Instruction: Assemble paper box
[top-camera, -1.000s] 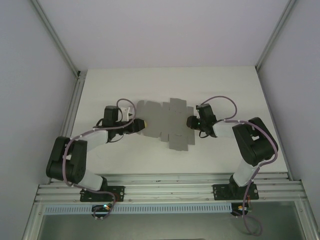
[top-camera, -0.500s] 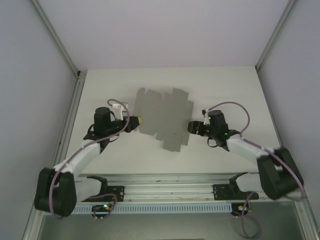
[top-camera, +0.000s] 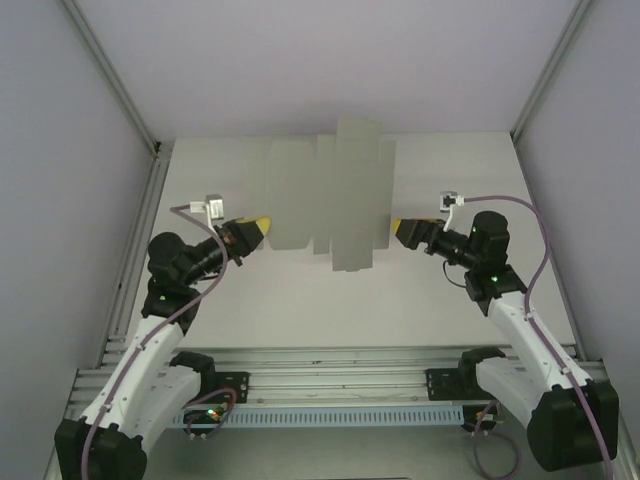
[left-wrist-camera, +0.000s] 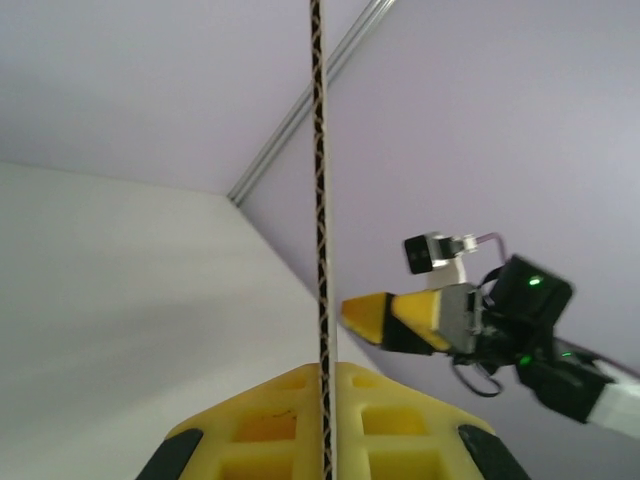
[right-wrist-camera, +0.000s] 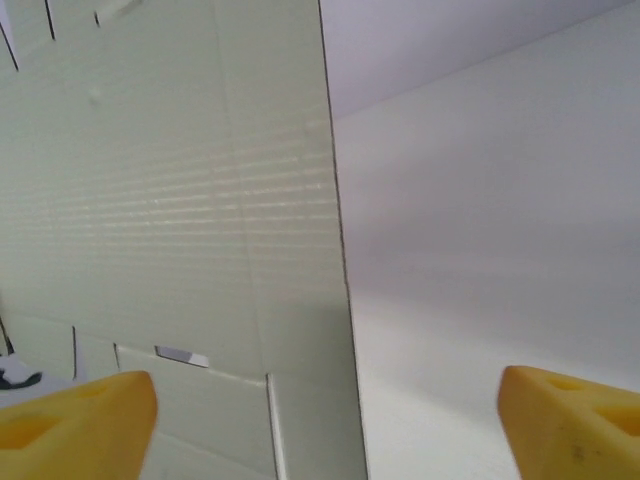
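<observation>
Flat paper box (top-camera: 330, 195) sheet is clamped at one edge by the closed left gripper (top-camera: 257, 228) and held above the table (top-camera: 300, 300). Right gripper (top-camera: 398, 231) is spread apart just beside the opposite edge.

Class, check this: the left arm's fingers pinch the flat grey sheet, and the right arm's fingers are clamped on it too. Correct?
No. The right fingers stand wide open, as the right wrist view shows; the left fingers do pinch the paper box sheet.
</observation>
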